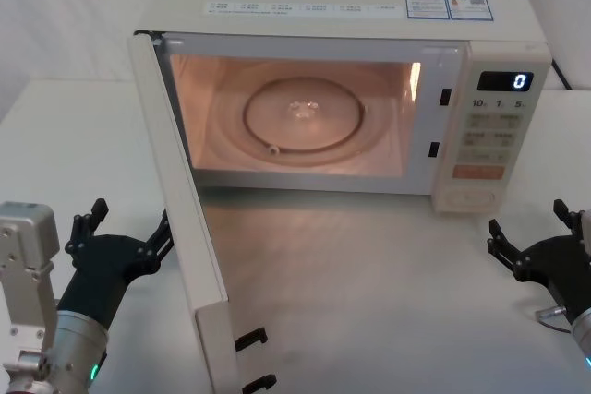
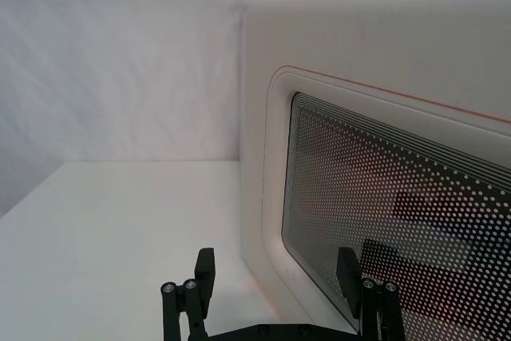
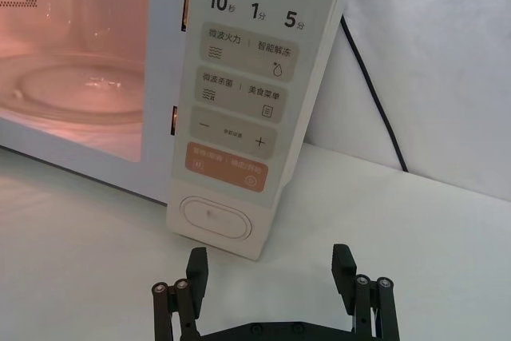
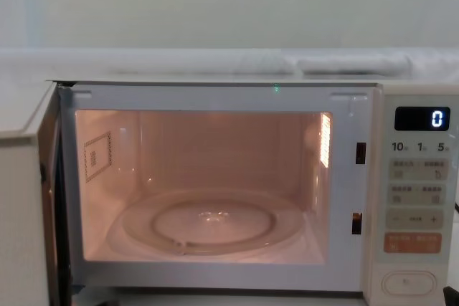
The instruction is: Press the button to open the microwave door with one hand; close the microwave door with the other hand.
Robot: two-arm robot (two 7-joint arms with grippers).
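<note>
The left claw [image 1: 125,228] hung spread apart, gripping nothing, low over the table [image 1: 388,274] just beside the outer face of the door [image 1: 180,200]. In the left wrist view its fingers [image 2: 204,271] stood wide, one before bare table and the other before the dotted glass window [image 2: 399,197] of the door, close to that panel but not clearly touching it. The door stood swung out wide from its hinge on the left edge of the microwave [image 1: 351,20], its free edge pointing toward the robot, with two dark latch hooks [image 1: 251,339] showing on that edge.

The right claw [image 1: 534,228] also hung spread and empty, over the table in front of the microwave's right corner. In the right wrist view its fingers [image 3: 197,265] framed open table, and the button [image 3: 215,219] sat beyond them, apart from the claw, at the foot of the control strip [image 3: 239,117]. Above the button lay the orange key [image 3: 226,167], then beige keys, then the display [image 4: 422,118] reading 0.

Inside the microwave the cavity glowed pink, and a glass turntable [image 4: 211,221] rested on its floor. A dark cable [image 3: 371,89] ran down behind the microwave's right side.
</note>
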